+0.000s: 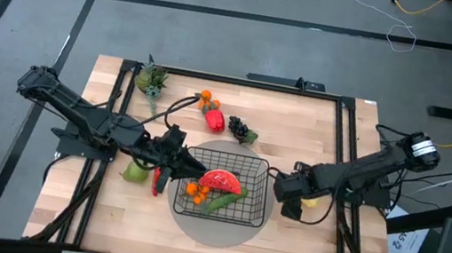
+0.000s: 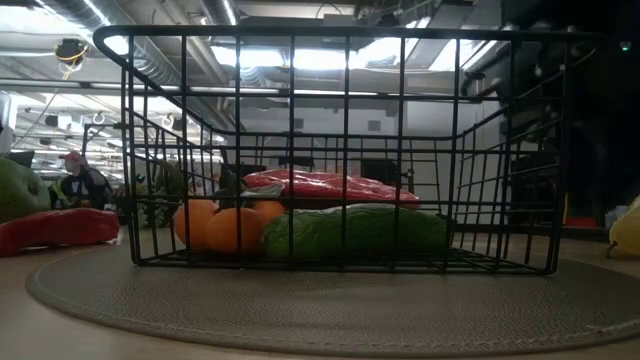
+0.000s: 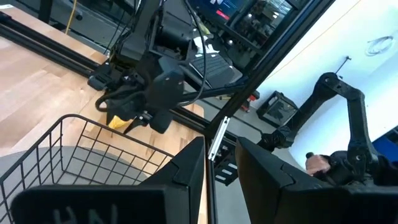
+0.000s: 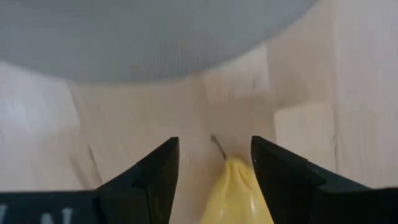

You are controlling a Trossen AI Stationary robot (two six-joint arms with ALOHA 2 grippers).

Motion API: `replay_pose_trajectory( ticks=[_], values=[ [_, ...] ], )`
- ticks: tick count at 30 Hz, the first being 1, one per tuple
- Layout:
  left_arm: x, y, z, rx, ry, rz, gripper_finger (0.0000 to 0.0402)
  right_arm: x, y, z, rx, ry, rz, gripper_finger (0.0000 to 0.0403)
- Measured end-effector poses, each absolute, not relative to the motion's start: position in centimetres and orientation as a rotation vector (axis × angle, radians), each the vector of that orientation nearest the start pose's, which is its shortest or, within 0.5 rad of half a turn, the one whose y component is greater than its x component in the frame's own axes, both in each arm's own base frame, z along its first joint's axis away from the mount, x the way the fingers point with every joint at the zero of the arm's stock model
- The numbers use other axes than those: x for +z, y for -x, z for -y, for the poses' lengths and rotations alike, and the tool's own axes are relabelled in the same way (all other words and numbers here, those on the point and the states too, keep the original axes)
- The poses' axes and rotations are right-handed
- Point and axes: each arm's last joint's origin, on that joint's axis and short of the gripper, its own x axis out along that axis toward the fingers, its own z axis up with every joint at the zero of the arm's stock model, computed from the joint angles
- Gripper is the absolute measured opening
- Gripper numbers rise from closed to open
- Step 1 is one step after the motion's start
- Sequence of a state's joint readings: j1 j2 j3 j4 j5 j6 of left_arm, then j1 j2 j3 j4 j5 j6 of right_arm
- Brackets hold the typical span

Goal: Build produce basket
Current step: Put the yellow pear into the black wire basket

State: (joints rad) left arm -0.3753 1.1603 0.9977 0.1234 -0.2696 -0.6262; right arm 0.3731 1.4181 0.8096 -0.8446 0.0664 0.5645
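Note:
The black wire basket (image 1: 264, 173) stands on a grey round mat (image 1: 215, 231) at mid-table. It holds a red piece (image 1: 220, 180), oranges (image 1: 195, 192) and a green cucumber (image 1: 222, 201); the low view shows them on the basket floor (image 2: 340, 262). My left gripper (image 1: 173, 169) hovers open at the basket's left rim and holds nothing. My right gripper (image 4: 214, 163) is open, low over the table to the right of the mat. Its fingers stand on either side of a yellow fruit (image 4: 236, 190) that lies on the wood. My right gripper comes at the yellow fruit almost straight down, from the table's right side. The fruit's pointed stem end (image 4: 231, 163) lies between the fingers. One finger (image 4: 273, 171) stands right beside the fruit; whether it touches, I cannot tell.
A green fruit (image 1: 137, 170) and a red chili (image 1: 156, 184) lie left of the basket. Beyond it are a red pepper (image 1: 215, 121), dark grapes (image 1: 242, 132), small oranges (image 1: 205, 99) and a leafy sprig (image 1: 152, 80). Bare wood shows along the near edge.

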Motion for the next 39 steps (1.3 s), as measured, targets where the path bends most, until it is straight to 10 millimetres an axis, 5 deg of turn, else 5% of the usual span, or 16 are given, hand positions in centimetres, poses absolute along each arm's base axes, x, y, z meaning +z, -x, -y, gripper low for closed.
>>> replay_pose_trajectory(
  ticks=[16, 29, 33, 39],
  values=[
    [36.0, -24.6, 8.9, -0.086, 0.6, -0.084, 0.0087, 15.5, -21.3, -7.8, -0.079, 0.034, -1.617, 0.02],
    [36.0, -24.6, 8.9, -0.086, 0.599, -0.085, 0.0087, 13.9, -21.1, -8.0, -0.1, -0.026, -1.757, 0.0197],
    [36.0, -24.6, 8.9, -0.086, 0.599, -0.085, 0.0087, 13.5, -21.2, -8.1, -0.129, -0.064, -1.782, 0.0158],
    [36.0, -24.6, 8.9, -0.086, 0.599, -0.085, 0.0087, 13.4, -21.1, -8.1, -0.169, -0.136, -1.809, 0.0043]
  ],
)
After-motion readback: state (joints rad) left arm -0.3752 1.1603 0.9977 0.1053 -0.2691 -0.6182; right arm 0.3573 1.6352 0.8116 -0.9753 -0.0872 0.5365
